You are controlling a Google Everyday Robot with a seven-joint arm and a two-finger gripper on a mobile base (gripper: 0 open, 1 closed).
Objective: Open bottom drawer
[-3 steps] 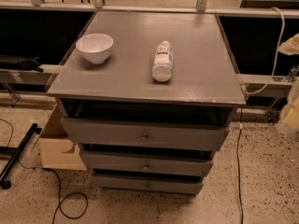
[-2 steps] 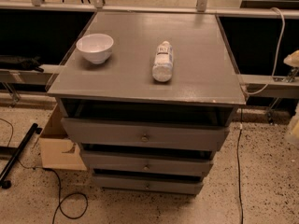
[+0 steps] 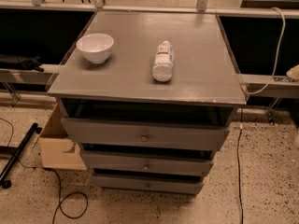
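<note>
The grey cabinet (image 3: 149, 78) stands in the middle of the camera view with three drawers. The bottom drawer (image 3: 187, 186) is the lowest and slimmest front, with a small round metal knob (image 3: 147, 186) at its centre. Its front sits furthest back of the three, with a dark gap above it. The middle drawer (image 3: 187, 164) and the top drawer (image 3: 187, 136) jut out further. Of my gripper (image 3: 294, 72) only a pale piece shows at the right edge, well right of the cabinet and far from the knob.
A white bowl (image 3: 95, 47) and a lying white bottle (image 3: 163, 60) rest on the cabinet top. A cardboard box (image 3: 56, 146) stands on the floor against the cabinet's left side. A black pole (image 3: 18, 152) and cables (image 3: 240, 171) lie on the speckled floor.
The pale arm parts at the right edge have drawn back to the right, almost out of view. The cabinet, drawers, bowl and bottle have not moved.
</note>
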